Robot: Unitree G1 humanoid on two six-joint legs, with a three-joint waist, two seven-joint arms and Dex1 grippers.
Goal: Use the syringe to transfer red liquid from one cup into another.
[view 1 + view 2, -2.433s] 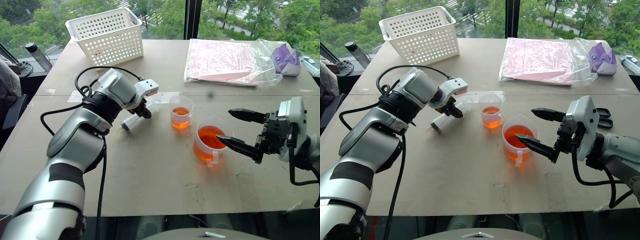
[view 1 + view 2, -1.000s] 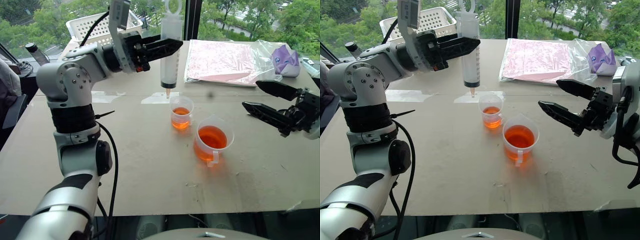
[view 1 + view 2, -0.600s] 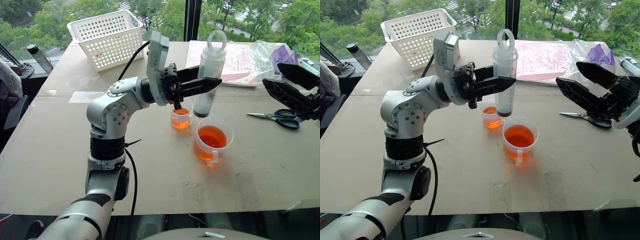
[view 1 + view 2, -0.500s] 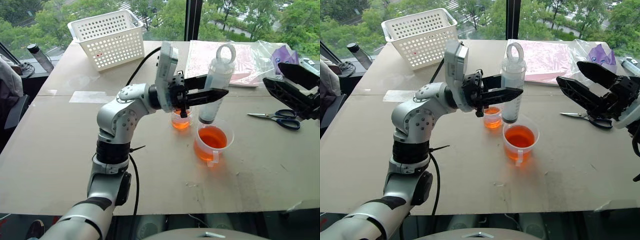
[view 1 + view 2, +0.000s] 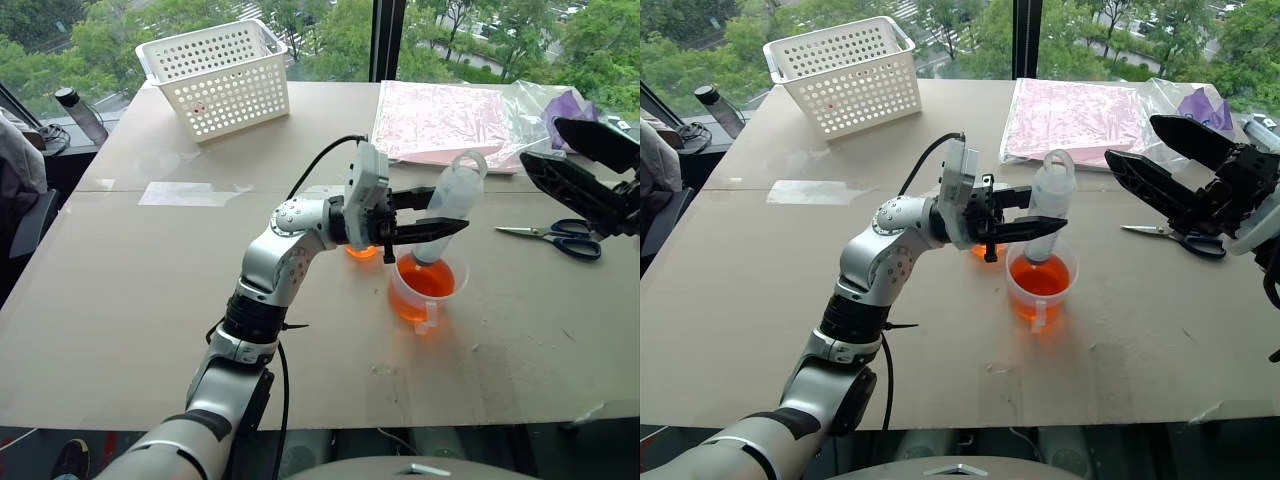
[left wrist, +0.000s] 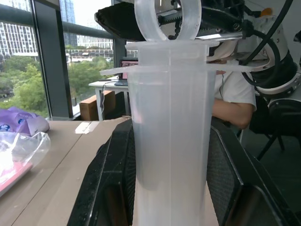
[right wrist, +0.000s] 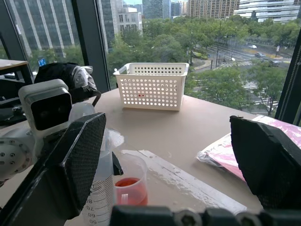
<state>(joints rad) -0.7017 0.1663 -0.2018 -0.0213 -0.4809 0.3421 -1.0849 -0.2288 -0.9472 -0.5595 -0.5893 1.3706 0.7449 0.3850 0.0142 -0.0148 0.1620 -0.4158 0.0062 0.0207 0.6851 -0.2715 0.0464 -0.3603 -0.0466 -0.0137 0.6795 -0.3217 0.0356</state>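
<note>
Your left gripper [image 5: 425, 222] is clamped on the syringe [image 5: 446, 210], both black fingers pinching the barrel while it leans with the plunger ring toward one o'clock and the tip sunk into the larger handled cup [image 5: 424, 291], at or just under the surface of the red liquid [image 5: 432, 280] as far as I can tell. Your right gripper [image 5: 585, 165] hangs at the table's three o'clock edge, jaws spread wide with nothing between them, above the scissors [image 5: 556, 238].

You're at the draw step, I'd judge: the barrel looks empty and the plunger sits fully home. The next move calls for pulling that plunger ring up while the barrel stays put, which likely means bringing the free hand over to hook the ring without tipping the cup.

Counted: one syringe, two cups. The smaller cup [image 7: 129, 186] stands just beside the big one at its ten o'clock, half hidden behind your left wrist and already holding a little red. One white basket [image 5: 216, 73] sits at eleven o'clock on the table, one pink packet [image 5: 445, 120] at one.
</note>
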